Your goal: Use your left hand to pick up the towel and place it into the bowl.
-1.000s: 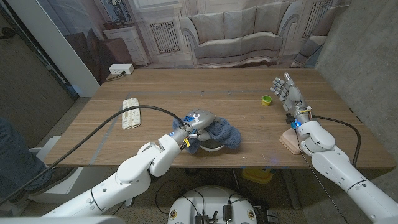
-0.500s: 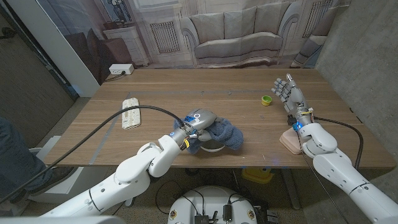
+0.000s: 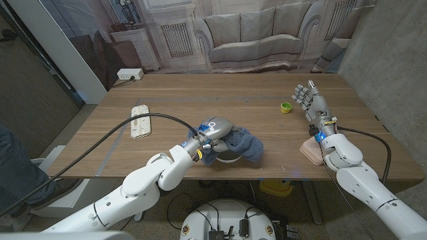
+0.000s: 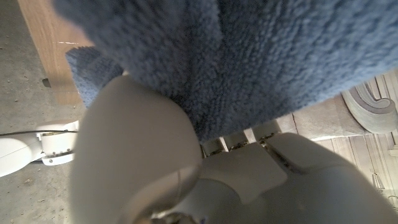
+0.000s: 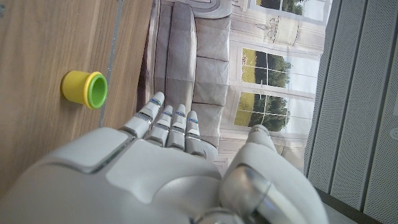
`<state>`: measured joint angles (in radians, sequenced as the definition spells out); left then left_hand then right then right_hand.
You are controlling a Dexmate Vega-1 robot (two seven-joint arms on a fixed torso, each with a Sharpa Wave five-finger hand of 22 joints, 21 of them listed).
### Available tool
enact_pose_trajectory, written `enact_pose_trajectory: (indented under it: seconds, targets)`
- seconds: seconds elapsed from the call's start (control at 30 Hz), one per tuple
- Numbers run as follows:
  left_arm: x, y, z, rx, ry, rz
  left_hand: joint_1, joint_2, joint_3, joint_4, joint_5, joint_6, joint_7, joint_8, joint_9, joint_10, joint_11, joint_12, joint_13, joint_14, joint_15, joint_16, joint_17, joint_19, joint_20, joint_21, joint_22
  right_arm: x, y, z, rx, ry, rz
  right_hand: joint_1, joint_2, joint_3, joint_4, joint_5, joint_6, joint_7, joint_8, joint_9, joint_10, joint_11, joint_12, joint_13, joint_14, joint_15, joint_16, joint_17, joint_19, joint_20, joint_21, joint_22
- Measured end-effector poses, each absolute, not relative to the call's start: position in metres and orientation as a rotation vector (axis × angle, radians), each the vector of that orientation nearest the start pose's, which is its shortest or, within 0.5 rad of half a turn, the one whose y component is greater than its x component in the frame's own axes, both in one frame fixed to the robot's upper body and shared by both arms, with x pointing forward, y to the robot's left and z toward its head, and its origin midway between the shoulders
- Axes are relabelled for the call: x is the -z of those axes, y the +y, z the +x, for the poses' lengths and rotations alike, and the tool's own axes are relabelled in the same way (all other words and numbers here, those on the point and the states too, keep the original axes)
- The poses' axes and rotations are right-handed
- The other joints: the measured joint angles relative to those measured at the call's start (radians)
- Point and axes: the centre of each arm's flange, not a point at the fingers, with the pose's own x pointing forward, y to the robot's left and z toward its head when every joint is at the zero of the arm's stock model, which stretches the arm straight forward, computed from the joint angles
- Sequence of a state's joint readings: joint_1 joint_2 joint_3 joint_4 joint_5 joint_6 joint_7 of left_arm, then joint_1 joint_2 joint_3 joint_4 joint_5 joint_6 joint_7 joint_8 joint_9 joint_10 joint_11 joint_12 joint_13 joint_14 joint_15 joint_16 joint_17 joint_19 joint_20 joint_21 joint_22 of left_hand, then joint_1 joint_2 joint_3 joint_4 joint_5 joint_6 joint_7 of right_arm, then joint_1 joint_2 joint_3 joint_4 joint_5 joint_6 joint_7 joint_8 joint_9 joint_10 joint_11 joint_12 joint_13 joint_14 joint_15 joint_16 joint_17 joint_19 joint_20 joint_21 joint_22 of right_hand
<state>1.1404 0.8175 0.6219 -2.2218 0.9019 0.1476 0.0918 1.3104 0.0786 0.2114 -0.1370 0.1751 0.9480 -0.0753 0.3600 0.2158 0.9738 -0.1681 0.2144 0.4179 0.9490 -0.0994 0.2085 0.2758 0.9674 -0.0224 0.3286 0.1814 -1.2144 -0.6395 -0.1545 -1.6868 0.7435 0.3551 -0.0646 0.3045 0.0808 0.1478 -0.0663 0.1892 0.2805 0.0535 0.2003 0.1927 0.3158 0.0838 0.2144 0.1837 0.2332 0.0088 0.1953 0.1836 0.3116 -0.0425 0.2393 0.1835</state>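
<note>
A: Head view first. Surface and room?

B: Wooden table (image 3: 200,93), brown plank top with visible grain. Behind it hung a printed backdrop (image 3: 240,33) of a sofa and panelled walls; grey textured wall on the robot's right. White power strip (image 3: 129,74) at the far left corner. Flat pale ribbed strip (image 3: 140,121) lay left of centre. Small yellow-green cup (image 3: 286,107) stood on the right part of the table. Pinkish rounded block (image 3: 310,151) sat at the near right edge. Someone's leg in dark trousers (image 3: 13,167) was at the picture's left edge.

A: Left hand?

B: Left hand (image 3: 215,128) was closed on the towel (image 3: 245,144), over the bowl (image 3: 228,157) near the front edge. Left wrist view had the towel (image 4: 261,56) bunched against the palm, fingers hidden under cloth.

A: Where's the towel exactly?

B: Draped over the bowl, spilling off its right side. Only a bit of rim showed beneath. Couldn't tell how much lay inside.

A: Right hand?

B: Right hand (image 3: 308,99) was held upright, fingers extended and slightly apart, holding nothing. Near the cup, not touching. Right wrist view showed the same: hand (image 5: 161,149), cup (image 5: 84,89) apart.

A: Materials?

B: Towel blue-grey, fluffy terry pile. Bowl looked white, round. Hands smooth grey-white shell. Cup yellow outside, green inside.
</note>
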Motion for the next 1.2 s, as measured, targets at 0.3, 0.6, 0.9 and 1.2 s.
enact_pose_trajectory:
  seconds: [0.3, 0.6, 0.9, 1.2]
  targets:
    - [0.062, 0.098, 0.448, 0.155, -1.013, 1.500, -0.023, 0.005, 0.000, 0.000, 0.000, -0.004, -0.003, 0.000, -0.005, -0.025, -0.003, -0.011, 0.006, -0.016, -0.020, -0.004, 0.001, -0.020, -0.020, -0.024, 0.003, 0.053, -0.341, 0.550, -0.136, -0.701, 0.144, 0.000, 0.000, 0.000, 0.000, 0.000, 0.000, 0.000, 0.000, 0.000, 0.000, 0.000, 0.000, 0.000, 0.000, 0.000, 0.000, 0.000, 0.000, 0.000, -0.007, 0.000]
    - [0.063, 0.098, 0.448, 0.174, -0.998, 1.501, -0.054, 0.020, -0.004, 0.004, 0.000, -0.048, -0.022, 0.000, -0.003, -0.074, -0.006, -0.020, 0.004, -0.061, -0.020, -0.011, 0.008, -0.051, -0.050, -0.046, 0.007, 0.057, -0.343, 0.547, -0.131, -0.705, 0.146, 0.000, 0.000, 0.000, 0.000, 0.000, 0.000, 0.000, 0.000, 0.000, 0.000, 0.000, 0.000, 0.000, 0.000, 0.000, 0.000, 0.000, 0.004, 0.004, -0.007, 0.000]
    - [0.059, 0.100, 0.445, 0.185, -0.986, 1.508, -0.074, 0.008, 0.034, 0.059, -0.002, -0.083, -0.018, -0.018, -0.003, -0.112, -0.009, -0.026, -0.001, -0.127, 0.003, -0.017, 0.007, -0.120, -0.040, -0.061, 0.009, 0.058, -0.342, 0.546, -0.133, -0.713, 0.149, 0.000, 0.000, 0.000, 0.000, 0.000, 0.000, 0.000, 0.000, 0.000, 0.000, 0.000, 0.000, 0.000, 0.000, 0.000, 0.000, 0.000, 0.004, 0.004, -0.007, 0.000]
    - [0.055, 0.104, 0.442, 0.190, -0.959, 1.531, -0.107, -0.007, 0.021, 0.073, -0.002, -0.102, -0.026, -0.038, -0.009, -0.145, -0.009, -0.026, -0.014, -0.200, 0.018, -0.024, 0.005, -0.187, -0.027, -0.085, 0.009, 0.060, -0.342, 0.548, -0.133, -0.717, 0.156, 0.000, 0.000, 0.000, 0.000, 0.000, 0.000, 0.000, 0.000, 0.000, 0.000, 0.000, 0.000, 0.000, 0.000, 0.000, 0.000, 0.000, 0.004, 0.004, -0.007, 0.000]
